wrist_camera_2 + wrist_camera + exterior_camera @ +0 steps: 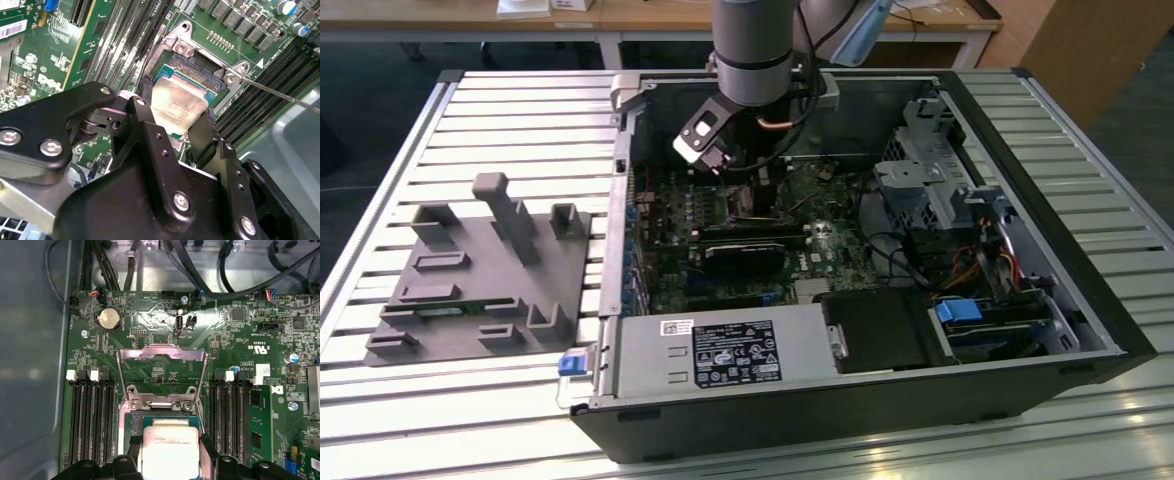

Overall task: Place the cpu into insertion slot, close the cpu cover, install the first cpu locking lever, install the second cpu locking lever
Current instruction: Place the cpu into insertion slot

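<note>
bright, even light (pale glare on the cpu [177, 107]), soft shadows.

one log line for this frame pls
gripper: shut on cpu | cpu: over insertion slot, seating unclear | cpu cover: open, flipped up

The pale silver cpu [169, 450] is held flat by two opposite edges, just over the black insertion slot [197, 62] in the green motherboard [225, 340]. The silver-framed cpu cover [162, 351] is swung open, upright.
</note>
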Robot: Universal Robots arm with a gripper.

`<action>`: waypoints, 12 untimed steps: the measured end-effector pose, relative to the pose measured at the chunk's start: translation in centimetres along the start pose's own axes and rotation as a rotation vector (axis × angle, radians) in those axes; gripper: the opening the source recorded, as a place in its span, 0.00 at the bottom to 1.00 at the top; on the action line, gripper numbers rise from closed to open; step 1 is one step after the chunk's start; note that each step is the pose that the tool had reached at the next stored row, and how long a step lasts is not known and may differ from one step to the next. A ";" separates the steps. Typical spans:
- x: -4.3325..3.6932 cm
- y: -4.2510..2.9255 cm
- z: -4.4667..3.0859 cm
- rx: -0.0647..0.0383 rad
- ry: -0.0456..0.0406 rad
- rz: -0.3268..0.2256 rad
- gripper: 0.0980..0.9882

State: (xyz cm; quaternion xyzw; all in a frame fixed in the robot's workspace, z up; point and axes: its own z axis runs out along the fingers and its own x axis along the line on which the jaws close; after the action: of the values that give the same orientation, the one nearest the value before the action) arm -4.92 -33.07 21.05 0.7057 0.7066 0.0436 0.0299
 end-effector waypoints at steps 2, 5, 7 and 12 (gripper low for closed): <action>0.01 -0.06 0.22 0.000 0.0000 0.001 0.49; 0.03 -0.13 0.33 0.000 -0.0006 0.004 0.49; 0.03 -0.13 0.34 0.000 -0.0006 0.004 0.49; 0.24 -0.15 0.52 0.000 -0.0007 0.009 0.49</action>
State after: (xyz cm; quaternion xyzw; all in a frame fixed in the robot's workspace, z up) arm -5.02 -32.82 20.53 0.7087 0.7035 0.0436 0.0300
